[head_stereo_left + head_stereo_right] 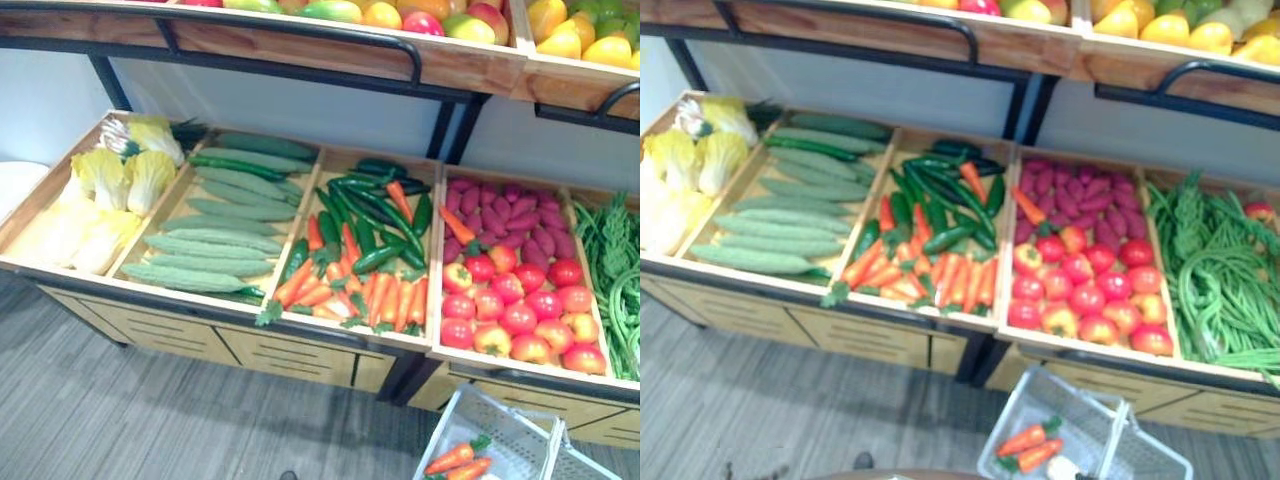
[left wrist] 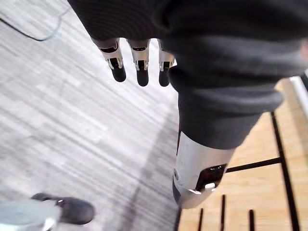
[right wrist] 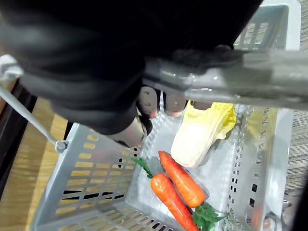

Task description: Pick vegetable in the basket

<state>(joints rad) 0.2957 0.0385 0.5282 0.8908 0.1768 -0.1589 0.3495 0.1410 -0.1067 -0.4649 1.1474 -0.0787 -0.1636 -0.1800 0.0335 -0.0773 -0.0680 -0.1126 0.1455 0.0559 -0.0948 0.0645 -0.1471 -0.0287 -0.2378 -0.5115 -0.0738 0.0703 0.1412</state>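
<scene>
A grey plastic basket (image 3: 82, 159) hangs by its handle (image 3: 250, 72) in front of the vegetable stand, low at the right (image 1: 1140, 450). My right hand (image 3: 174, 102) is shut on that handle, fingers curled under the bar. Inside the basket lie two carrots (image 3: 180, 185) with green tops and a pale yellow Chinese cabbage (image 3: 204, 130). The carrots (image 1: 455, 460) also appear from the head. My left hand (image 2: 139, 67) hangs over the grey floor beside the stand's wooden front, fingers straight, holding nothing.
The wooden stand (image 1: 250, 350) has bins of Chinese cabbages (image 1: 120, 180), cucumbers (image 1: 230, 215), carrots with green peppers (image 1: 360, 265), tomatoes below purple sweet potatoes (image 1: 515, 300) and green beans (image 1: 1220, 270). An upper shelf of fruit (image 1: 430, 20) overhangs the back. A dark shoe (image 2: 67, 209) is on the floor.
</scene>
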